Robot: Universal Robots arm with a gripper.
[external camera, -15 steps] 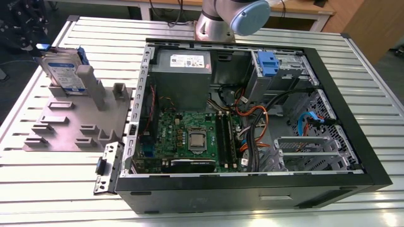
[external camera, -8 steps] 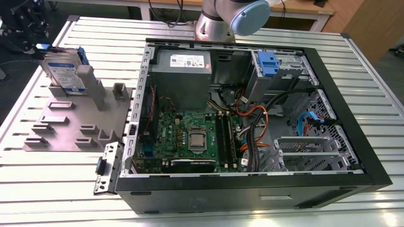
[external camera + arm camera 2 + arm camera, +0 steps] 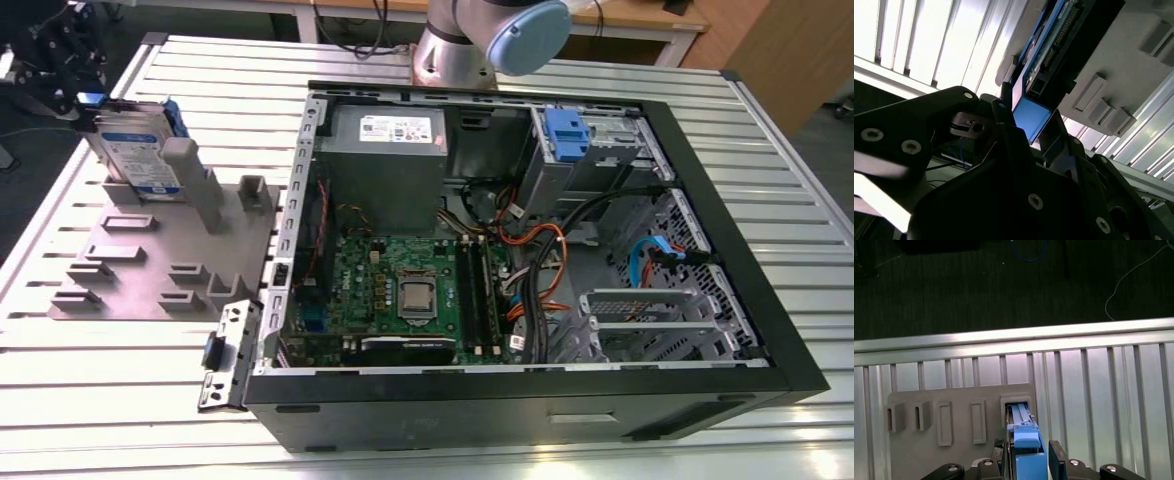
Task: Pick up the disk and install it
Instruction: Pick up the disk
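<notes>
Disk: one disk (image 3: 134, 150). It stands upright on its edge in a slot of the grey fixture plate, at the exterior view's left, outside the computer case.
Blue rails: one blue rail shows along the disk's upper edge in both wrist views.
Gripper: one gripper (image 3: 1030, 456). It sits over the top edge of the disk, and the blue rail lies inside it. I cannot tell if it is clamped on the disk or only placed around it.
Arm: one arm (image 3: 467, 40). Its base stands on the surface behind the case. The wrist is far to the exterior view's left and points down at the disk.
Fixture plate: one grey fixture plate (image 3: 147, 250) with several empty slots and posts. It lies flat on the surface, just beside the case.
Computer case: one computer case (image 3: 534, 400), lying open, with the green board visible inside.
Power-supply box: one power-supply box (image 3: 387, 130) in the case, carrying a white sticker.
Drive cage: one drive cage (image 3: 587, 150) with a blue latch, well apart from the disk.
Writing: the disk has a white-and-blue label on its face. The print is too small to read.
Surface: one ribbed metal surface (image 3: 774, 180).
</notes>
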